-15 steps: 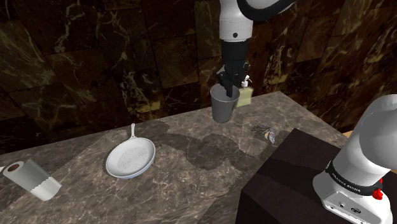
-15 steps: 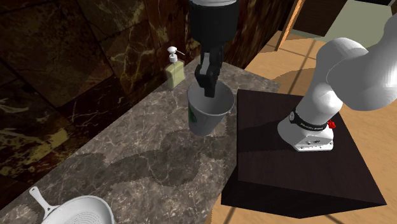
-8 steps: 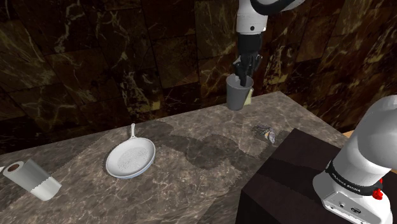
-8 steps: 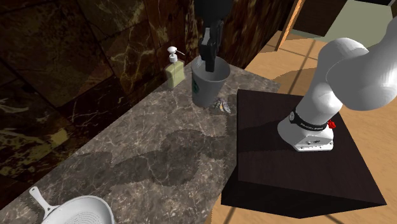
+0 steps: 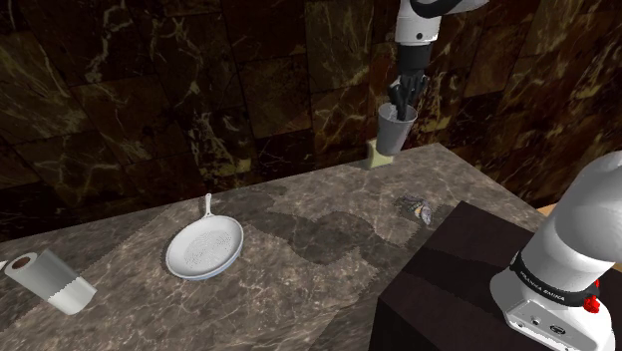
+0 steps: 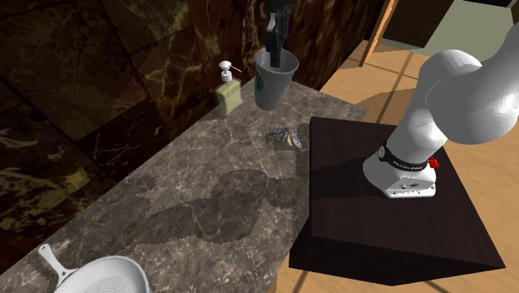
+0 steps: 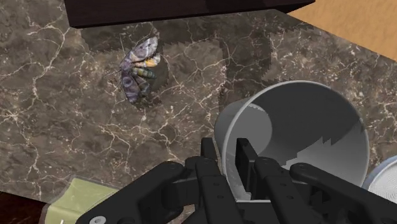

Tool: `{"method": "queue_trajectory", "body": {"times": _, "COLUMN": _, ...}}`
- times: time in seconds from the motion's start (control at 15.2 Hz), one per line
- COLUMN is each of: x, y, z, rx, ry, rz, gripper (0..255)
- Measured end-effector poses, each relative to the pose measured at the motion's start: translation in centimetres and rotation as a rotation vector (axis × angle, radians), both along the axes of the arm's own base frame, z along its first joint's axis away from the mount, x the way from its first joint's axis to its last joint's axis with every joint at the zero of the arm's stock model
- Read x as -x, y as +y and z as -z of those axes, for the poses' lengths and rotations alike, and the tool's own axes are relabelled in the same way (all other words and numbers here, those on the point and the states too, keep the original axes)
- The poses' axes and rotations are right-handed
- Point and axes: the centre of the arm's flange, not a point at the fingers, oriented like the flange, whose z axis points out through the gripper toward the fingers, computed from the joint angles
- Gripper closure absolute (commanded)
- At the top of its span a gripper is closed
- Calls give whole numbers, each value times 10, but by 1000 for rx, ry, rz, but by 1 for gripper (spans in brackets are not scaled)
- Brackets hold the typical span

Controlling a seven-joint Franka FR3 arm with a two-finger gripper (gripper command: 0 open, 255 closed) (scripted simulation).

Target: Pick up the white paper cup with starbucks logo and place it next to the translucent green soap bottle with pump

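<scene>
My gripper point(image 5: 400, 108) is shut on the rim of a pale grey paper cup point(image 5: 395, 133), one finger inside and one outside. The cup hangs upright above the marble counter point(image 5: 299, 239). In the second exterior view the cup point(image 6: 274, 81) is just right of the green soap bottle with a white pump point(image 6: 229, 92), with the gripper point(image 6: 272, 57) dipping into its mouth. From the shoulder view the cup covers most of the bottle point(image 5: 377, 156). The wrist view looks into the open cup point(image 7: 305, 133) past the gripper point(image 7: 227, 156), with the bottle point(image 7: 83, 198) below on the counter.
A small mottled object point(image 6: 284, 137) lies on the counter near the dark stand point(image 6: 374, 208). A white pan with a handle point(image 5: 204, 247) and a paper roll point(image 5: 50, 281) lie toward the shoulder view's left. A dark marble wall point(image 5: 199, 90) backs the counter.
The gripper has carried the cup up and toward the back wall, to the shoulder view's right, until it hangs beside the soap bottle. The grip stays the same.
</scene>
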Motion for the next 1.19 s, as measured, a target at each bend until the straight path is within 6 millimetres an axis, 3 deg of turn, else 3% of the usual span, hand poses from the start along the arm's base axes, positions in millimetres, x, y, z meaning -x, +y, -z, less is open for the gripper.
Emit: {"method": "queue_trajectory", "body": {"times": 1.19, "x": -29, "y": -239, "z": -4, "rx": 0, "ry": 0, "rz": 1, "gripper": 255}}
